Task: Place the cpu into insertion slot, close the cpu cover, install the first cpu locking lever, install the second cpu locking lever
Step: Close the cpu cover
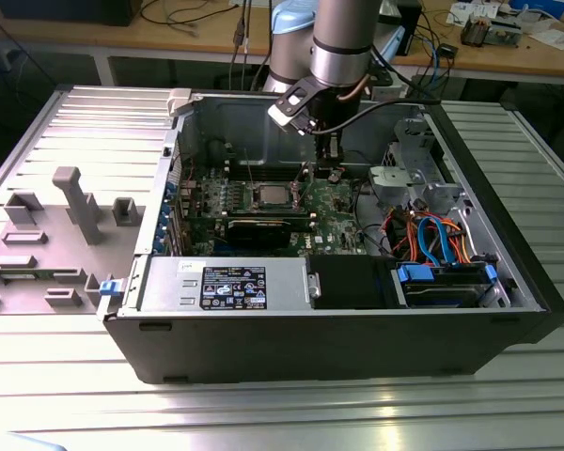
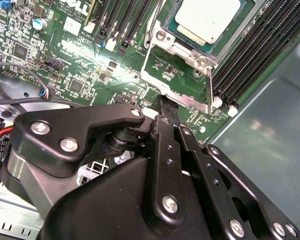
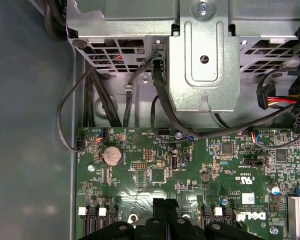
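Observation:
The cpu, a silver-topped square, lies flat in the insertion slot on the green motherboard; in the exterior view the cpu sits mid-board. The cpu cover, a thin metal frame with a square window, stands raised off the slot on the side toward my gripper. My gripper has its black fingers pressed together, and the tip sits at the cover's free edge. A thin lever rod stands beside the cover. In the exterior view my gripper hangs just to the right of the cpu.
Black memory slots run along one side of the socket. A metal drive cage with black cables borders the board. The case walls enclose it; a power supply and drive bay fill the near side.

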### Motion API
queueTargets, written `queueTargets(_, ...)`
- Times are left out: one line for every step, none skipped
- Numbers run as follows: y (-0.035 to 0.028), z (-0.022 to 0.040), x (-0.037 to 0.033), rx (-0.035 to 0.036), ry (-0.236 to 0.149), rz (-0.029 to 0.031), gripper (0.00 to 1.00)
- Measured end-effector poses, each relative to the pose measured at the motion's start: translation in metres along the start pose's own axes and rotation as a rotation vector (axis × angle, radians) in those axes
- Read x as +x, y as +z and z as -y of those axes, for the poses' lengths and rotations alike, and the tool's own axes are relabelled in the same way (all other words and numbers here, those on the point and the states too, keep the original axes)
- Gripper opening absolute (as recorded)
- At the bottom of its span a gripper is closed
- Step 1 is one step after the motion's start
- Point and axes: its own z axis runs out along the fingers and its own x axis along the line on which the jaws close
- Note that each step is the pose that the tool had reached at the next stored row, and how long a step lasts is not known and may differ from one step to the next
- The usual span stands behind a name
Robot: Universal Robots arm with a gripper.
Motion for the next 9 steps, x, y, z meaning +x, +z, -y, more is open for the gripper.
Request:
queueTargets(0.0, 0.0003, 0.0, 0.0, 0.0, 0.0, 0.11)
queueTargets(0.0, 0.0006, 0.0, 0.0, 0.0, 0.0, 0.11)
queueTargets(0.0, 0.0008, 0.0, 0.0, 0.0, 0.0, 0.11)
queueTargets(0.0, 0.001, 0.0, 0.0, 0.0, 0.0, 0.11)
queueTargets(0.0, 0.0011, 0.0, 0.0, 0.0, 0.0, 0.11)
queueTargets(0.0, 0.0012, 0.0, 0.0, 0.0, 0.0, 0.11)
queueTargets(-0.0001, 0.0014, 0.0, 0.0, 0.0, 0.0, 0.11)
queueTargets(-0.0001, 0.0015, 0.0, 0.0, 0.0, 0.0, 0.11)
queueTargets(-0.0001, 0.0017, 0.0, 0.0, 0.0, 0.0, 0.11)
